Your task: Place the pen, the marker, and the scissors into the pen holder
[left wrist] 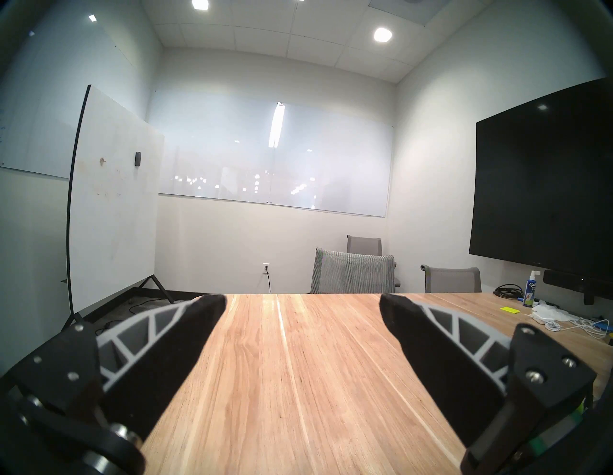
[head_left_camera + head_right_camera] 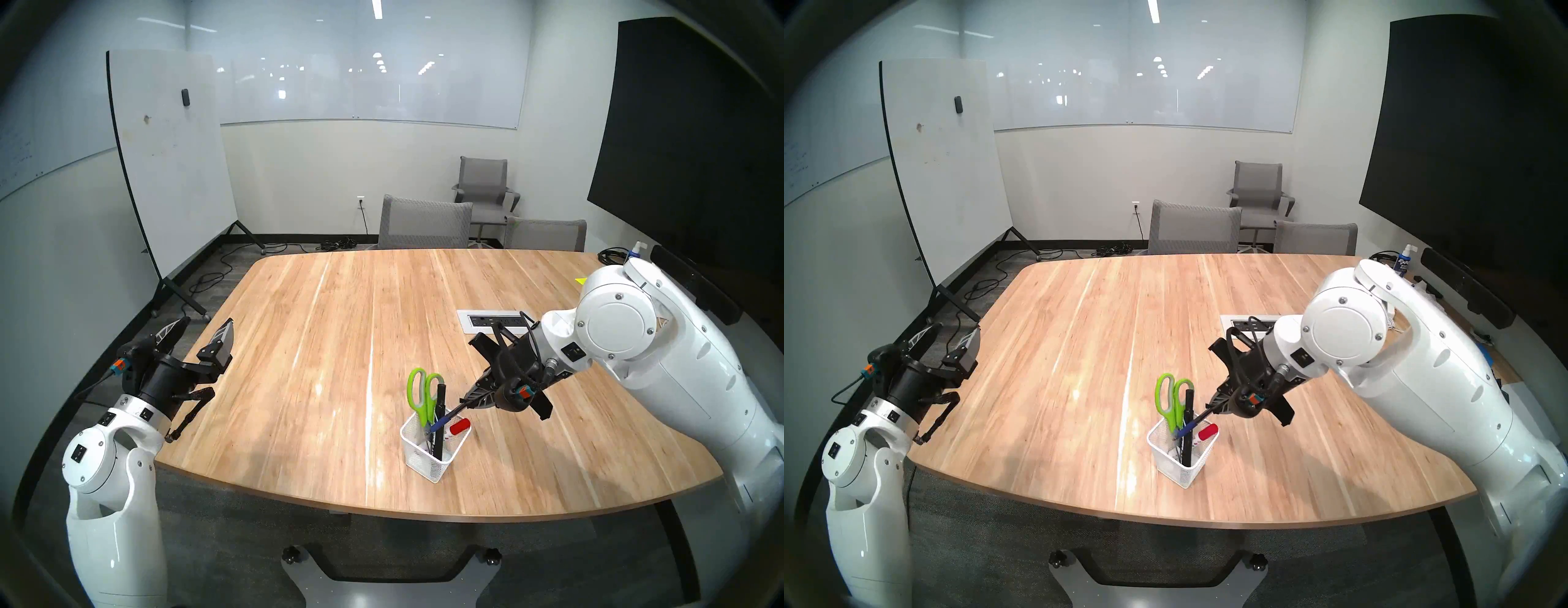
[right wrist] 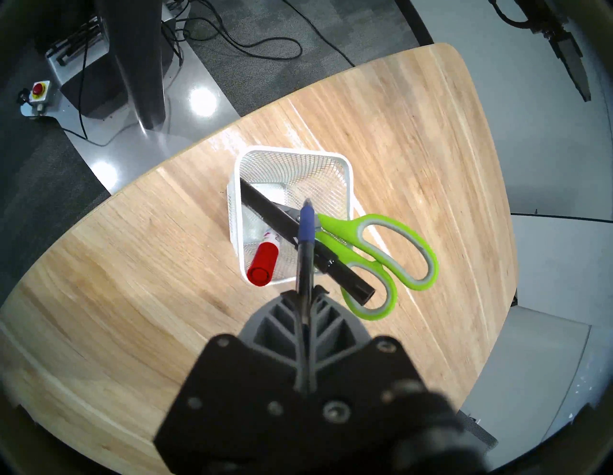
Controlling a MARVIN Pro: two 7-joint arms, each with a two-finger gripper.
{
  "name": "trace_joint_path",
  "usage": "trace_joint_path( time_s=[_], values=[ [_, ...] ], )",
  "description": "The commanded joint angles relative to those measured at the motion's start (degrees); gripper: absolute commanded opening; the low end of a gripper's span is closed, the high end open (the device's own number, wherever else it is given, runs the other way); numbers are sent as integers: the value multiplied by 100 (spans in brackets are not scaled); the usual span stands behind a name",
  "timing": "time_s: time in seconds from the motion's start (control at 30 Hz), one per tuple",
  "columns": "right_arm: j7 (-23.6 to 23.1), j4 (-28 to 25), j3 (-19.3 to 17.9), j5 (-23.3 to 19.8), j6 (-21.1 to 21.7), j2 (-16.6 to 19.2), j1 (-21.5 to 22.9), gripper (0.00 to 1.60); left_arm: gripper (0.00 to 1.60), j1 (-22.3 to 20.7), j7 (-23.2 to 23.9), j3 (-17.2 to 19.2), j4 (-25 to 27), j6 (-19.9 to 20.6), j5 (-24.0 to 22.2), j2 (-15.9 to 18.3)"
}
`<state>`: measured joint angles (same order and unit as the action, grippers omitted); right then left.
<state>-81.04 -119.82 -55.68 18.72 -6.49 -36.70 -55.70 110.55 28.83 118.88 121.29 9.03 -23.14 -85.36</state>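
The white mesh pen holder (image 2: 428, 467) (image 3: 292, 152) stands near the table's front edge. Leaning inside it are the scissors (image 2: 418, 388) (image 3: 381, 255), green handles up, a black marker (image 2: 441, 395) (image 3: 282, 219) and a red-capped marker (image 2: 460, 426) (image 3: 263, 265). My right gripper (image 2: 462, 401) (image 3: 305, 293) is shut on the blue pen (image 2: 443, 420) (image 3: 306, 229), just right of and above the holder. The pen slants down with its tip over the holder's opening. My left gripper (image 2: 206, 322) (image 1: 302, 300) is open and empty at the table's left edge.
A white power socket panel (image 2: 494, 320) is set into the table behind my right wrist. Grey chairs (image 2: 424, 225) stand at the far edge. A rolling whiteboard (image 2: 169, 170) stands at the left. A spray bottle (image 1: 530, 292) and cables lie at the far right corner.
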Motion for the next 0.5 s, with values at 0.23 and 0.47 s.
trace_joint_path(
  time_s=[0.23, 0.47],
  values=[
    [-30, -86, 157, 156, -31, -218, 88, 0, 160, -4, -6, -11, 126, -4, 2, -9],
    [-85, -58, 340, 335, -100, -358, 192, 0, 160, -5, -5, -11, 125, -4, 2, -10]
  ],
)
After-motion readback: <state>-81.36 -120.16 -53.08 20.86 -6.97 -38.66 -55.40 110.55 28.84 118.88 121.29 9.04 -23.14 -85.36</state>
